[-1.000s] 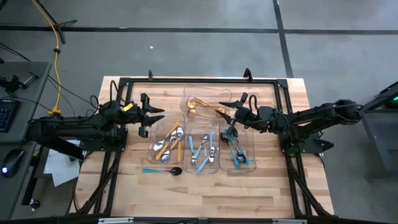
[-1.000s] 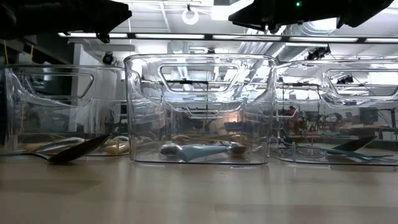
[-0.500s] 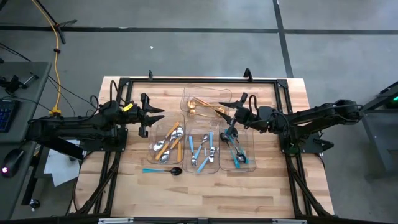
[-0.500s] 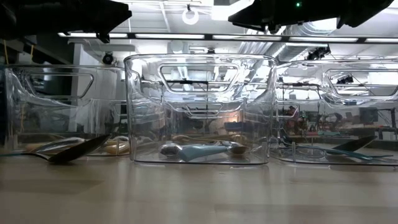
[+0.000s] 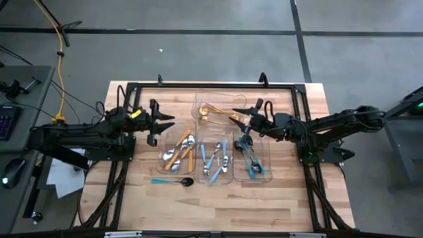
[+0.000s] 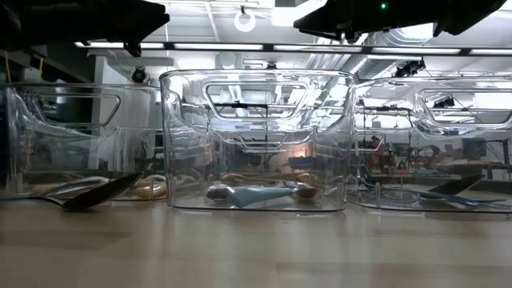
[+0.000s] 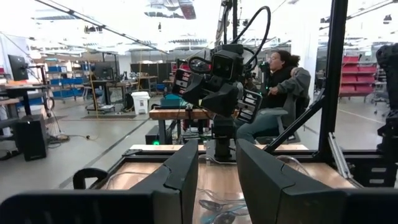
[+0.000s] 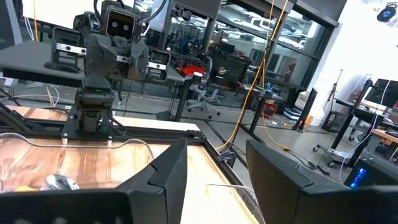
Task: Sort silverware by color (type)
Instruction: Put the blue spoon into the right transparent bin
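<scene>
The right gripper (image 5: 246, 122) hangs over the gap between the back tray and the right front tray, its fingers (image 8: 163, 180) apart with nothing between them. The left gripper (image 5: 160, 124) hovers near the bench's left edge, just beside the left front tray, and its fingers (image 7: 186, 171) also stand apart and empty. Neither arm has shifted since the earlier frames, and no piece of cutlery has changed place.

Outward from the grippers, the gold pieces (image 5: 218, 114) lie in the back tray (image 5: 198, 100). The orange-handled spoons (image 5: 180, 151) sit in the left front tray (image 5: 160, 160), the light-blue-handled pieces (image 5: 217, 158) in the middle tray (image 5: 216, 181), and the teal-handled pieces (image 5: 252, 160) in the right front tray (image 5: 267, 158).

One teal-handled spoon (image 5: 173, 180) lies loose on the bench (image 5: 264, 205), just in front of the left tray. The front strip of the bench, toward its front edge, is bare wood, and so are both front corners.
</scene>
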Controlling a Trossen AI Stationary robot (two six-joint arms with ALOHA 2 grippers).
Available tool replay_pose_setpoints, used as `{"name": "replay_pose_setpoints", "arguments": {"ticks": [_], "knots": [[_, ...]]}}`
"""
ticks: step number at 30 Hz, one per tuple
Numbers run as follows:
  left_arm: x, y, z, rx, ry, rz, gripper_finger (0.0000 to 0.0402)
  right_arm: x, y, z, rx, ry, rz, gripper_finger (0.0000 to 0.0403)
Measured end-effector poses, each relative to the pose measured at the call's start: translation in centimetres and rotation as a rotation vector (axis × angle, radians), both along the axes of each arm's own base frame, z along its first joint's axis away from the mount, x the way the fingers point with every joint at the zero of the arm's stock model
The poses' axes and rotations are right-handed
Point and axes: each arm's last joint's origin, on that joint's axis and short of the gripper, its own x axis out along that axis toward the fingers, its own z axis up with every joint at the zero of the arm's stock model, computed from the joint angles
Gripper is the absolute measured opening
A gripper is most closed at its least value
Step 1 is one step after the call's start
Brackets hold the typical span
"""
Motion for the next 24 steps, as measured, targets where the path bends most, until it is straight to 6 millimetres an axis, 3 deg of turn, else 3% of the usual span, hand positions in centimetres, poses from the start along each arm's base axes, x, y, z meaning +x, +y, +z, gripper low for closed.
{"name": "replay_pose_setpoints", "arguments": {"ticks": [6,10,17,24], "knots": [[0.2,-0.3,1.2,-0.018,0.012,-0.027,0.0097,0.0,0.0,0.0,-0.001,0.005,0.0,0.0149],[0.5,-1.4,2.4,-0.017,0.08,-0.154,0.0097,0.0,0.0,-0.2,-0.001,0.024,0.0,0.0149],[1.2,-5.3,3.5,0.036,0.161,-0.318,0.0097,0.0,0.0,-0.4,-0.002,0.047,0.0,0.0149],[1.8,-10.3,4.3,0.11,0.514,-0.28,0.0097,0.0,0.0,-0.7,-0.003,0.072,0.0,0.0149]]}}
